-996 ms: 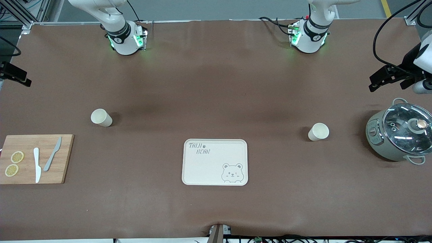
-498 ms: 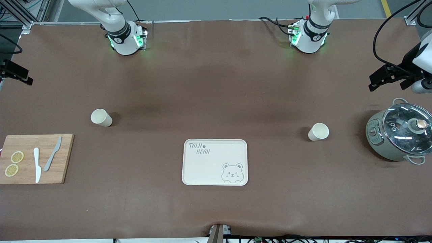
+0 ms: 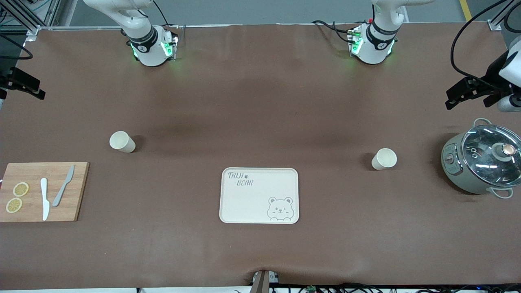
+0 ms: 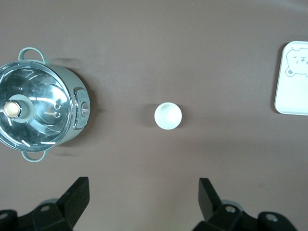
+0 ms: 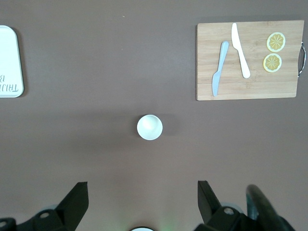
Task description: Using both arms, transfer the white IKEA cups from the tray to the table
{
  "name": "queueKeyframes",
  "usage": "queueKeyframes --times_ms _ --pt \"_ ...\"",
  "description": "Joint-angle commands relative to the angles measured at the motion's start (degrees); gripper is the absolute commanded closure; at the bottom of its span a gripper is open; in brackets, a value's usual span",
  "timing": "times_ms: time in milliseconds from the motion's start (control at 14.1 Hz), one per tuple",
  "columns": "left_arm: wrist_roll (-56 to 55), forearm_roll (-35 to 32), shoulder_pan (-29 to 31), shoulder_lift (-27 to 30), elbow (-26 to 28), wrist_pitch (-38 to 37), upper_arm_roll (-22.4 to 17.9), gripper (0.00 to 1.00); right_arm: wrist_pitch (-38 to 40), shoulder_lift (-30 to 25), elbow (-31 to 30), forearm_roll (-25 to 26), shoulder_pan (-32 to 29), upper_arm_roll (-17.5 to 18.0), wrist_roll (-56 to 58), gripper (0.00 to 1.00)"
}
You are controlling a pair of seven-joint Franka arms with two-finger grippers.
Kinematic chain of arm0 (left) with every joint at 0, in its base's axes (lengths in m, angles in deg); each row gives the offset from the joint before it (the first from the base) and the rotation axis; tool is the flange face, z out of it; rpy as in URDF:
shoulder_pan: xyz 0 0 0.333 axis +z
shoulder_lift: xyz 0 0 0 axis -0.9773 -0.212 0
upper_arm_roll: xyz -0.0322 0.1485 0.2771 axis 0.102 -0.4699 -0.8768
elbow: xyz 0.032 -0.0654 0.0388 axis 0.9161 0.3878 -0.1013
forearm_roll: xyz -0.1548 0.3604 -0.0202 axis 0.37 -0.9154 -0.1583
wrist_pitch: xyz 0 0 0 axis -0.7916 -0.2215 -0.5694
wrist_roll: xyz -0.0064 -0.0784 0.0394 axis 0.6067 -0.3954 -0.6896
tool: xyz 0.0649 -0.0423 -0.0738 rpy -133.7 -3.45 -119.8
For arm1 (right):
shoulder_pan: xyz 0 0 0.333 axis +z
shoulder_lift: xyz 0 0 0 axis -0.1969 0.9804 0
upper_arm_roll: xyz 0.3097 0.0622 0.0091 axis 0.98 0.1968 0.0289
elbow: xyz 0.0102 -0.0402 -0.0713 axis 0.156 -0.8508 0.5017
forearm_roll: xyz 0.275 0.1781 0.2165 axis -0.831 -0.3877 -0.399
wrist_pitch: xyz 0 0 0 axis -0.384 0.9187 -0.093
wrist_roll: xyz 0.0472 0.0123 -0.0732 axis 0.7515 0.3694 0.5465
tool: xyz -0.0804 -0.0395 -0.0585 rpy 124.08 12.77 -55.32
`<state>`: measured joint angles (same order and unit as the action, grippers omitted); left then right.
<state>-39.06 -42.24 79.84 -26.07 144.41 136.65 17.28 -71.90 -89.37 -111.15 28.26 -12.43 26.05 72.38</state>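
Two small cream-white cups stand upright on the brown table. One cup (image 3: 121, 142) is toward the right arm's end and also shows in the right wrist view (image 5: 149, 127). The other cup (image 3: 384, 158) is toward the left arm's end and also shows in the left wrist view (image 4: 168, 116). My left gripper (image 4: 143, 193) is open and empty, high over the table beside its cup; in the front view it (image 3: 462, 94) hangs above the pot. My right gripper (image 5: 143, 195) is open and empty, high over the table beside its cup; in the front view it (image 3: 25, 84) is at the table's end.
A cream bear tray (image 3: 244, 203) lies mid-table, nearer the front camera than both cups. A grey pot with a glass lid (image 3: 482, 162) stands at the left arm's end. A wooden board (image 3: 77, 191) with two knives and lemon slices lies at the right arm's end.
The right gripper has shifted a little toward the table's middle. The left gripper has barely moved. The cups and tray have not moved.
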Motion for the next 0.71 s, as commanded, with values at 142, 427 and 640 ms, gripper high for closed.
queueKeyframes --times_ms 142,427,640 --pt "-3.0 0.2 -0.2 -0.7 -1.1 -1.3 0.1 0.00 0.1 -1.2 -1.2 -0.8 -1.5 1.2 -0.4 0.00" --pt "-3.4 0.2 -0.1 -0.7 -1.1 -2.5 0.0 0.00 0.6 -1.2 -1.4 -0.8 -2.3 1.1 -0.4 0.00" --pt "-3.5 -1.0 -0.1 -0.6 -1.2 -4.1 0.2 0.00 0.5 -0.9 -1.4 -0.8 -4.4 1.1 -0.4 0.00"
